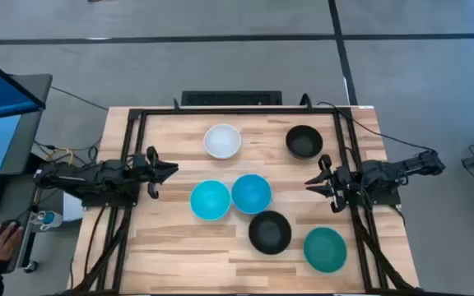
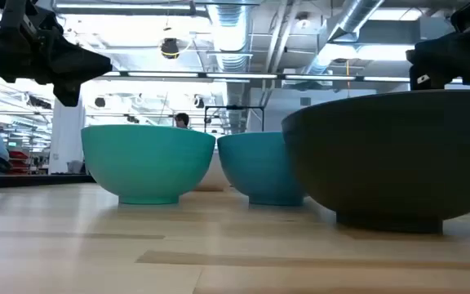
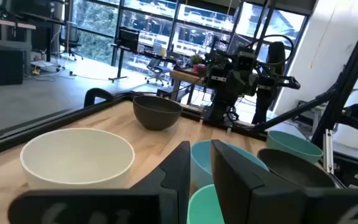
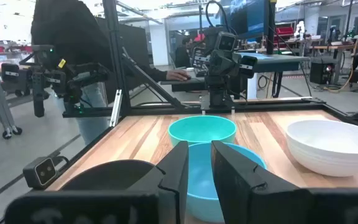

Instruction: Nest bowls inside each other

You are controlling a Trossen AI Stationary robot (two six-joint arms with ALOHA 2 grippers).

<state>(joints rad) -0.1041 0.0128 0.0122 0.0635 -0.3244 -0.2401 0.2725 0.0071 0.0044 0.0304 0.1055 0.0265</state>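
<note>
The wooden table (image 1: 163, 247) holds all six bowls apart, none nested yet, so the step in hand looks like the first pick. Take the white bowl (image 1: 222, 141) as the landmark. One black bowl (image 1: 304, 141) sits level with it toward the right arm's side, well apart. The two light blue bowls (image 1: 210, 200) (image 1: 251, 193) lie a row nearer the front than the white bowl, just beside each other and possibly touching. The second black bowl (image 1: 269, 231) is farther again from the white bowl, right next to the blue pair. The teal bowl (image 1: 325, 249) is the farthest from it, toward the right arm's front corner. The left gripper (image 1: 169, 171) hovers to the left arm's side of the white bowl, a little forward of it. The right gripper (image 1: 311, 182) hangs opposite, beyond the blue pair. Both are empty, their fingers (image 3: 178, 168) (image 4: 235, 168) parted by only a narrow gap. To do this well, I would widen the jaws first and pinch one bowl wall at the rim. Lift it straight up before moving sideways, since the clustered bowls would be easy to nudge. Lower it centred over its target so that it seats level.
</note>
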